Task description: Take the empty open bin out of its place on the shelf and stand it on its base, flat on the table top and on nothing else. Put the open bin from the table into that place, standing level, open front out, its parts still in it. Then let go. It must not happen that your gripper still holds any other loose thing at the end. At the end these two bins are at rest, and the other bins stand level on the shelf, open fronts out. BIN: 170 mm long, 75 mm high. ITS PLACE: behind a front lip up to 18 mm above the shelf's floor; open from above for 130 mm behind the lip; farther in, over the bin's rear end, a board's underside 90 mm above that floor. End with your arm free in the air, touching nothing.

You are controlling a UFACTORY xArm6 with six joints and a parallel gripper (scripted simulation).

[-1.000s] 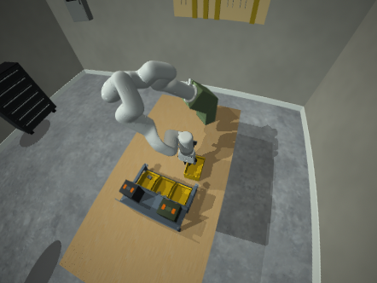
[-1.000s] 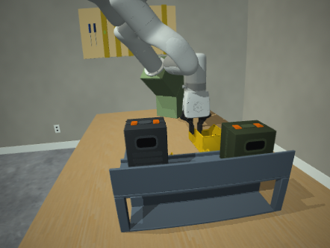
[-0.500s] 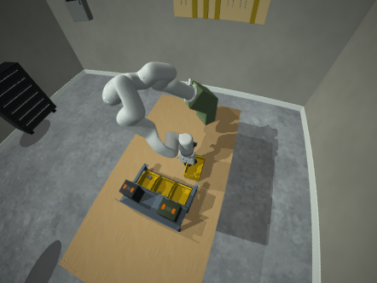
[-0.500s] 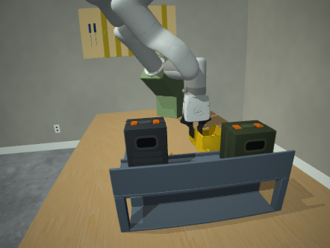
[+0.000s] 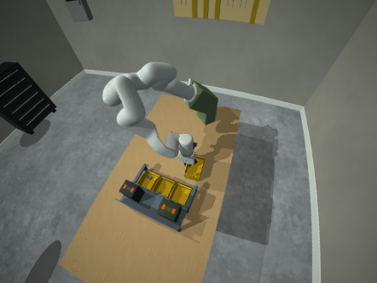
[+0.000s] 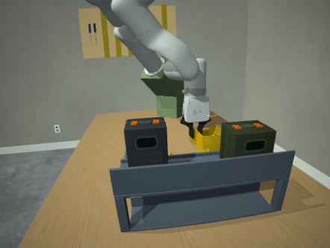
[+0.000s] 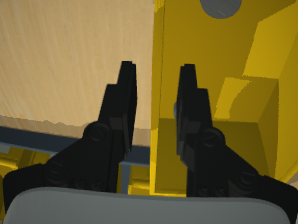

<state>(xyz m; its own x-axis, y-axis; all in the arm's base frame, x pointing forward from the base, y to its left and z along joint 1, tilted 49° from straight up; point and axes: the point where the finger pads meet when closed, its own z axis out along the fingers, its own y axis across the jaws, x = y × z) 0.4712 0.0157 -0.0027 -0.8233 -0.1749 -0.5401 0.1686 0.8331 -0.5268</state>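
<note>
Black two-fingered end effector (image 5: 189,164) (image 6: 195,136) (image 7: 157,81) parted, ungripped; fingers straddle yellow open plastic bin's (image 5: 194,170) (image 6: 210,144) (image 7: 210,55) wall, presumably to pinch it. Bin: two o'clock from blue-grey shelf (image 5: 159,217) (image 6: 201,175) (image 7: 65,146), top view.

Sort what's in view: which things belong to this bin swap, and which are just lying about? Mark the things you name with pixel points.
Part of the job:
- gripper (image 5: 190,164) (image 6: 196,134) (image 7: 157,81)
- yellow bin on the table (image 5: 194,169) (image 6: 209,143) (image 7: 200,55)
- shelf (image 5: 147,212) (image 6: 201,173)
- yellow bins on it (image 5: 181,193)

Not part:
- dark case (image 5: 136,193) (image 6: 145,154)
- green case (image 5: 170,216) (image 6: 239,140)
- wall panel (image 5: 232,10) (image 6: 91,15)
</note>
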